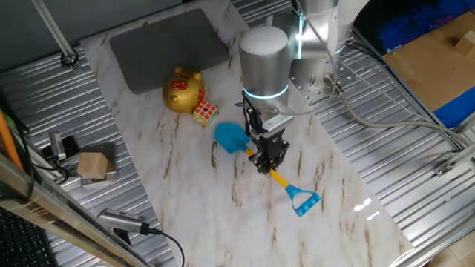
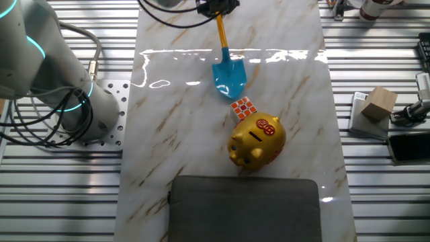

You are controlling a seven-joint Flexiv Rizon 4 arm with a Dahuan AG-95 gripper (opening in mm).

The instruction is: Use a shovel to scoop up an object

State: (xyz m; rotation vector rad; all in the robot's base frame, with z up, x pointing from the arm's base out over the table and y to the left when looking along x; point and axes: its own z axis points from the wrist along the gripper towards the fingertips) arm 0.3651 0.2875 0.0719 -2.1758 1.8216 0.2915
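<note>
One fixed view: jaws grip shovel (image 1: 231,137) shaft near cube (image 1: 205,113).

We see a marbled white desk (image 1: 185,222) — on it a grey mat (image 1: 169,46), golden pig bank (image 1: 182,90), puzzle cube (image 1: 205,113) just beside it.

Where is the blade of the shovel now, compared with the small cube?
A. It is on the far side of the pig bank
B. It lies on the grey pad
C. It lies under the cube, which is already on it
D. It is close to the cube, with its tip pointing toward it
D: the shovel blade tip points at the cube, which sits on the table beside the pig bank, not on the blade.
</note>
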